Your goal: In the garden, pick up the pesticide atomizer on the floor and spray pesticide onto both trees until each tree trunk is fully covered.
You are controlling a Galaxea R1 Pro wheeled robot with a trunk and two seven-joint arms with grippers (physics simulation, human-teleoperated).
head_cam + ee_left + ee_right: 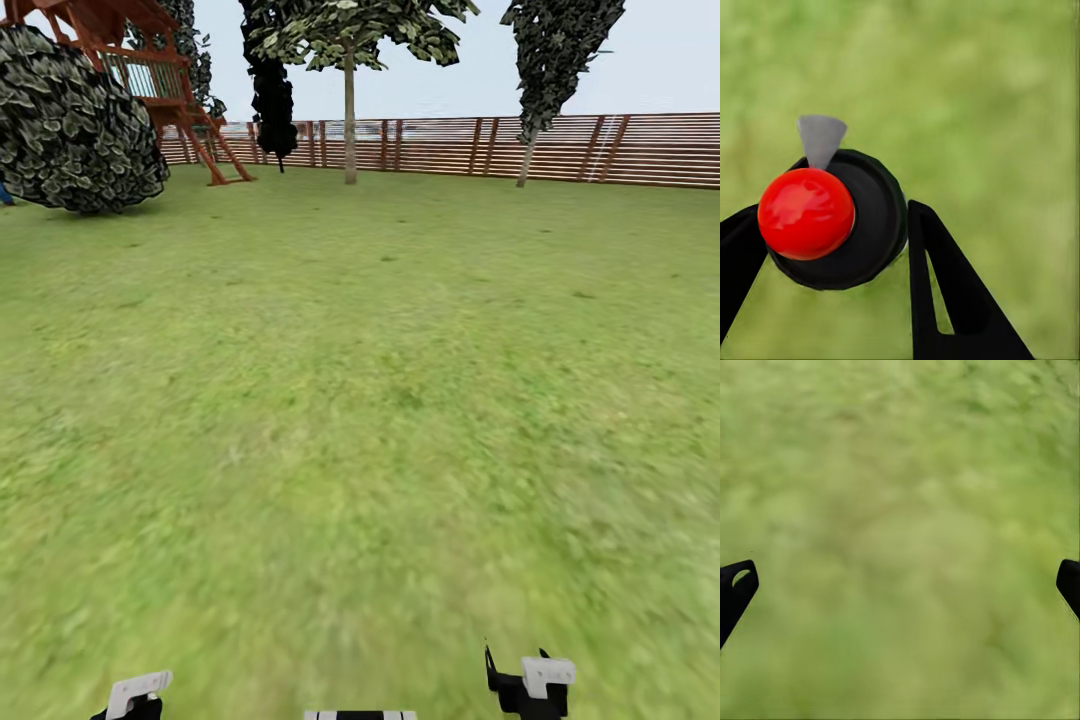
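**Atomizer in the left gripper, lawn all around**

Both grippers sit at the head view's bottom edge, low over the lawn (360,420), which runs to a brown slatted fence (560,148). Before the fence stand a round dark bush (75,125), a wooden play tower (150,70) and two pale-trunked trees (349,110), well away from the robot. Closer in, the left wrist view shows the left gripper (832,247) clamped around the black pesticide atomizer (866,225) with its red top. Over blurred grass, the right gripper (900,585) shows its fingers (735,589) spread wide.
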